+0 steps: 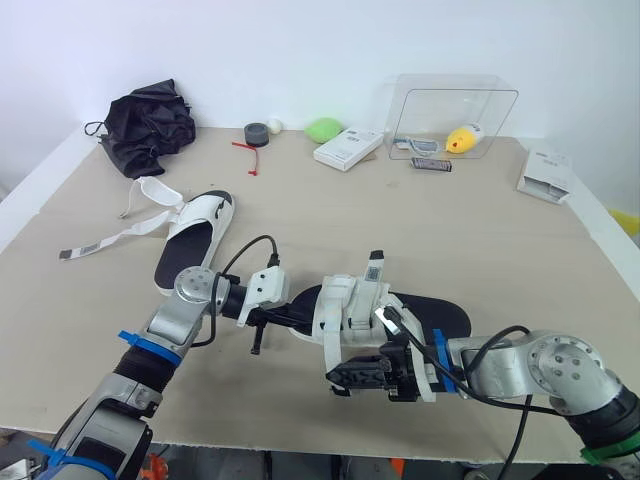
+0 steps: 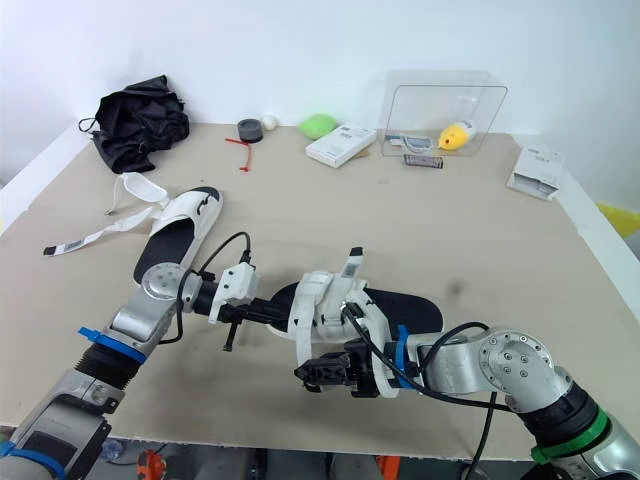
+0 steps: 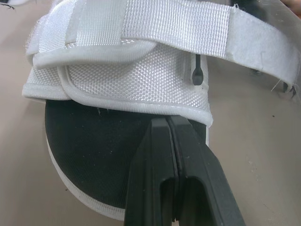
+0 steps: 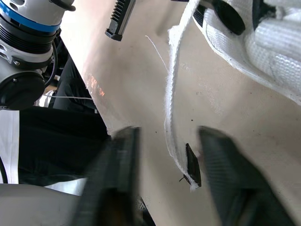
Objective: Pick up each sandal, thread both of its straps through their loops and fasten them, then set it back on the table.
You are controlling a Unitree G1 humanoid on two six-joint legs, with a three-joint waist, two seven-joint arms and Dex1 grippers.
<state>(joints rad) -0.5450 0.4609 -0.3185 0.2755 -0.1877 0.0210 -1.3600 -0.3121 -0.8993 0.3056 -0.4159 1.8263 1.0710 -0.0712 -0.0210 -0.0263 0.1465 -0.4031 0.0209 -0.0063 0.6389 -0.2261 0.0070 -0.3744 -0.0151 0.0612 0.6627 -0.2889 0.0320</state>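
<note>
At the far left of the counter (image 1: 500,240) a black bag (image 1: 148,125) is lying in a heap. Just beside it the first sandal (image 1: 195,235) is resting flat, sole down, with its white straps (image 1: 120,235) trailing loose across the surface toward the left edge. The left pincer (image 3: 168,123) is reaching in low, its fingers pressed together, the tips meeting the black footbed at the edge of the white upper. That second sandal (image 1: 420,310) is lying near the front edge of the counter, between the two arms, its upper (image 1: 345,305) bunched up at the toe end. The right pincer (image 4: 169,133) is hovering at the front side of this sandal with its fingers apart; a loose strap end (image 4: 170,94) is hanging between them, touching neither. Along the back, a tape roll (image 1: 257,132), a green object (image 1: 323,129), a white box (image 1: 347,148) and a clear container (image 1: 455,115) are standing well apart from both sandals.
</note>
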